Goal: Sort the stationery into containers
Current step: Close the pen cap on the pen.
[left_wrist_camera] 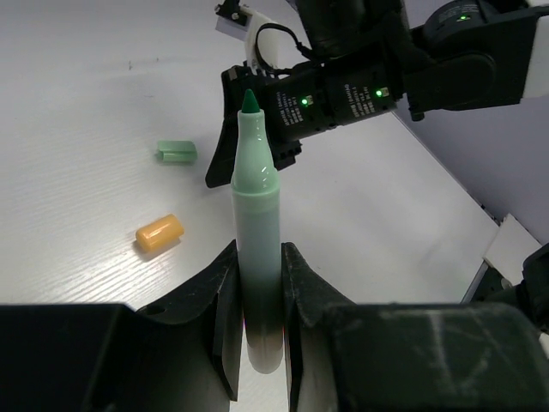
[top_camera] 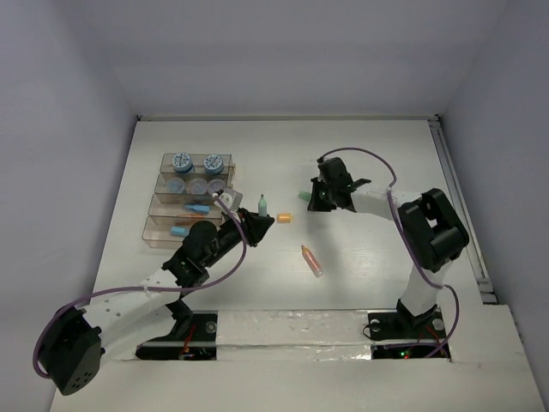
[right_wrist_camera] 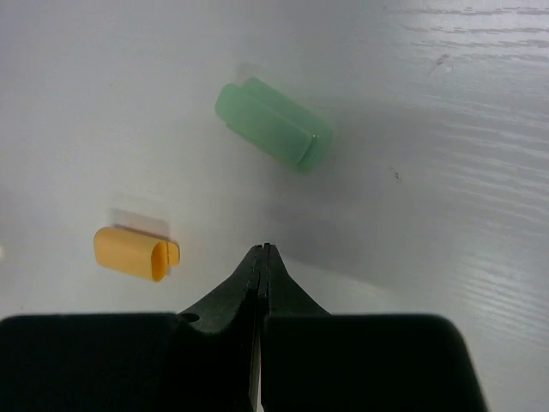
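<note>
Just right of the containers [top_camera: 156,225], your left gripper [left_wrist_camera: 257,287] is clamped on the green marker [left_wrist_camera: 256,197], with both fingers pressed against its lower barrel. That marker is uncapped. Its dark green tip is bare and points away from the wrist, toward your right gripper [right_wrist_camera: 262,257].

The right gripper is closed all the way, its jaws meeting with nothing between them. It sits low over the table [top_camera: 369,275], and you cannot tell whether its tip touches the surface. Ahead of that tip the green cap [right_wrist_camera: 273,124] lies on its side, apart from the fingers. The orange cap [right_wrist_camera: 135,252] lies to the left, also untouched.

An orange marker [top_camera: 311,259] lies toward the near edge, well apart from both grippers. In the containers, round blue jars [top_camera: 181,160] stand in the two far trays and blue pens [top_camera: 196,208] lie in the two near ones.

White print on the black housing [left_wrist_camera: 352,99] behind the right gripper's fingers is too small to read.
</note>
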You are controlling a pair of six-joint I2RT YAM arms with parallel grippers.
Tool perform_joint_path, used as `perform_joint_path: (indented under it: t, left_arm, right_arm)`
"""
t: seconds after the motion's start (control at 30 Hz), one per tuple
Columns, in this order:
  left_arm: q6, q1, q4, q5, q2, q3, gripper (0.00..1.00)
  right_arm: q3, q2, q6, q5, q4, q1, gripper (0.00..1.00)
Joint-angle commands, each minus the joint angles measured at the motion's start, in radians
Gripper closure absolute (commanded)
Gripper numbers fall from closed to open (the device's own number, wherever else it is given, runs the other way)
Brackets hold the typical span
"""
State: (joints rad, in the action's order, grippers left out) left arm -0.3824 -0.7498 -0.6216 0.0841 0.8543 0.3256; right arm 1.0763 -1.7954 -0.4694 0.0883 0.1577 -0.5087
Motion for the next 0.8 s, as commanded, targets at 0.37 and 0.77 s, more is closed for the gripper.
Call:
perform_joint_path:
  t: [0.37,0.77]
  left_arm:
    - [0.007,0.006,-0.038,0.009,-0.02,-0.003,1.0]
    - [0.0,0.006,-0.052,0.025,-0.001,-0.002,1.0]
  right_arm:
    - [0.129,-0.145,0.035,-0.059,-0.021,0.065,1.0]
    - [0.25,-0.246,0.077,-0.071,-0.037,0.085,1.0]
